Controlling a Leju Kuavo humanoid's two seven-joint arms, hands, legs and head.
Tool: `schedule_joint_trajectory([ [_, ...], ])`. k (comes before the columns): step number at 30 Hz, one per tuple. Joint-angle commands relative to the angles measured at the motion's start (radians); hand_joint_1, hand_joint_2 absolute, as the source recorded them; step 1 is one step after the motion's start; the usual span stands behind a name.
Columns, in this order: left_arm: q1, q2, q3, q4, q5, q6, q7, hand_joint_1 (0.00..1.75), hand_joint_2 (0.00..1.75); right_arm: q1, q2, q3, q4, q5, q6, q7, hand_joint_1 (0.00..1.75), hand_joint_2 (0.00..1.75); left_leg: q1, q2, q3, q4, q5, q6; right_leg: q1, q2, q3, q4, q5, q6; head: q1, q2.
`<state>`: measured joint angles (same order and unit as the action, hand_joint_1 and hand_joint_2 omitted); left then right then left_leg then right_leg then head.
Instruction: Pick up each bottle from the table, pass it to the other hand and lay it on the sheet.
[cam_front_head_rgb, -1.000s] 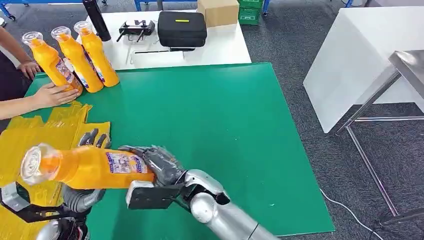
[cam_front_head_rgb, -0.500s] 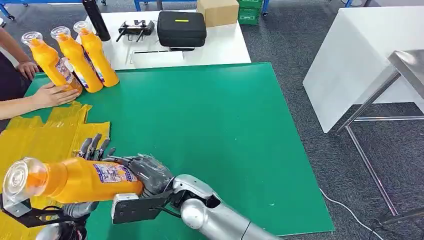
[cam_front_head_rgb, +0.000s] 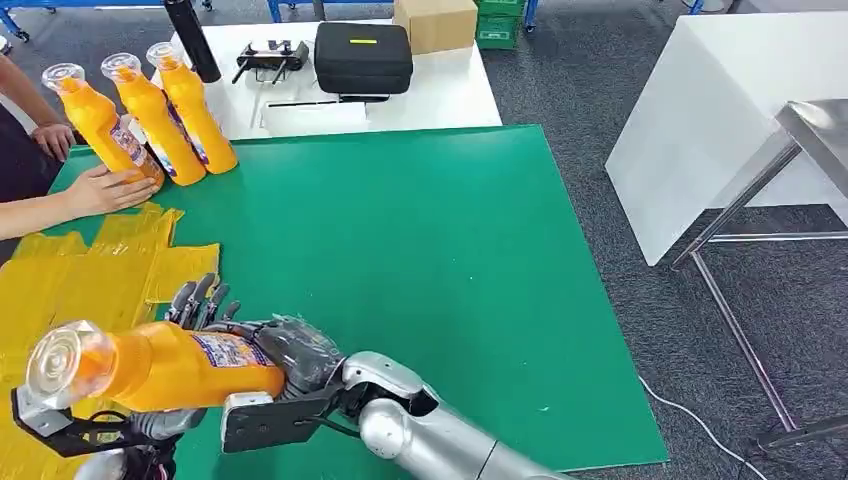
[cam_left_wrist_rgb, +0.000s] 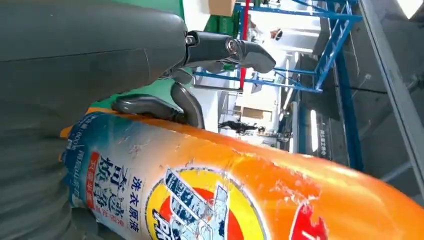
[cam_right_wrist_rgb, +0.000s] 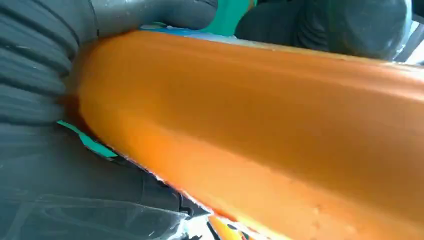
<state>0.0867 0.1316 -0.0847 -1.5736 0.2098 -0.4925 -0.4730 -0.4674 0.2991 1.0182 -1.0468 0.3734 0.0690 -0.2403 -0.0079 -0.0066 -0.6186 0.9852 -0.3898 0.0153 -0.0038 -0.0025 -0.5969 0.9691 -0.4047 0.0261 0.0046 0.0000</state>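
Note:
An orange bottle (cam_front_head_rgb: 170, 365) with a clear cap lies level in the air above the near left of the green mat (cam_front_head_rgb: 420, 260). My right hand (cam_front_head_rgb: 300, 355) grips its base end. My left hand (cam_front_head_rgb: 197, 303) is behind and under the bottle's middle, its fingers spread and standing up past it. In the left wrist view the bottle's label (cam_left_wrist_rgb: 225, 190) lies against the palm with the dark fingers (cam_left_wrist_rgb: 230, 50) stretched out beyond it. The right wrist view shows the orange body (cam_right_wrist_rgb: 275, 125) close up. The yellow sheet (cam_front_head_rgb: 80, 280) lies at the left under the cap end.
Three more orange bottles (cam_front_head_rgb: 150, 115) stand at the mat's far left; a person's hand (cam_front_head_rgb: 105, 190) rests by the nearest one. Behind, a white table carries a black case (cam_front_head_rgb: 363, 57), a cardboard box (cam_front_head_rgb: 436, 22) and a black cylinder (cam_front_head_rgb: 193, 40). A steel table (cam_front_head_rgb: 800, 140) stands right.
The bottle has moved left and lower toward the sheet, carried by my right hand. My left hand's fingers now stand up more clearly behind it.

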Motion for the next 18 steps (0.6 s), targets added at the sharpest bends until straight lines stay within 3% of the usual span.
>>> schedule_joint_trajectory([
  [1, -0.072, 0.007, -0.060, 0.045, -0.036, -0.002, -0.020, 0.00, 1.75, -0.014, -0.039, -0.010, 0.047, -0.028, -0.023, -0.009, 1.75, 1.75, 0.001, -0.004, 0.003, 0.000, 0.000, -0.001, 0.001, -0.004, 0.004, -0.001, -0.001, 0.000, 0.000, 0.000],
  [5, -0.053, 0.002, -0.040, 0.019, -0.041, 0.003, -0.025, 0.00, 1.75, 0.008, -0.070, -0.088, 0.007, -0.027, -0.043, -0.011, 1.75, 1.75, 0.001, -0.004, 0.003, 0.000, -0.001, -0.001, 0.001, -0.004, 0.005, -0.001, -0.002, 0.000, 0.000, 0.000],
  [11, 0.033, -0.014, 0.011, -0.076, -0.067, 0.022, -0.022, 0.00, 1.75, 0.105, -0.145, -0.306, -0.208, -0.051, -0.100, -0.022, 1.75, 1.75, 0.001, -0.002, 0.001, 0.000, -0.001, -0.001, 0.001, -0.003, 0.003, -0.001, -0.001, 0.000, 0.000, 0.000],
  [18, 0.030, -0.013, 0.007, -0.078, -0.075, 0.023, -0.014, 0.00, 1.75, 0.102, -0.137, -0.335, -0.189, -0.059, -0.087, -0.022, 1.75, 1.75, 0.000, -0.003, 0.002, 0.001, -0.001, -0.001, 0.001, -0.002, 0.004, 0.000, -0.001, 0.000, 0.000, 0.000],
])
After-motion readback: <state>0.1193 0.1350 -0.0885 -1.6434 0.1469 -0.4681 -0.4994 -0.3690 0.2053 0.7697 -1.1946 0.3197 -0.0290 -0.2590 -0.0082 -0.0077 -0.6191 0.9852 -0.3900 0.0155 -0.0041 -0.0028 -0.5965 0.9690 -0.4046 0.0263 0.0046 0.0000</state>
